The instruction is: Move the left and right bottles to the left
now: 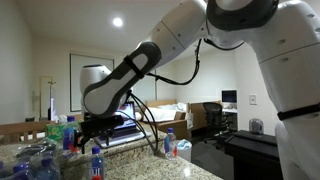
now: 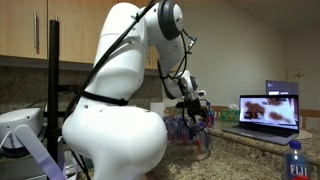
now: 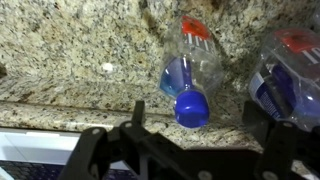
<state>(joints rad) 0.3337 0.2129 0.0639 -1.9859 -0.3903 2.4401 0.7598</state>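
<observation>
In the wrist view a clear water bottle with a blue cap and a red-and-blue label stands on the granite counter, seen from above. Its cap lies between the two dark fingers of my gripper, which is open and hangs above it. A second bottle of the same kind stands to its right, partly cut off by the frame edge. In both exterior views the gripper hovers over bottles on the counter.
More bottles and clear plastic items crowd one end of the counter, and another bottle stands near its edge. An open laptop and a lone bottle stand further along. The counter edge runs close under the gripper.
</observation>
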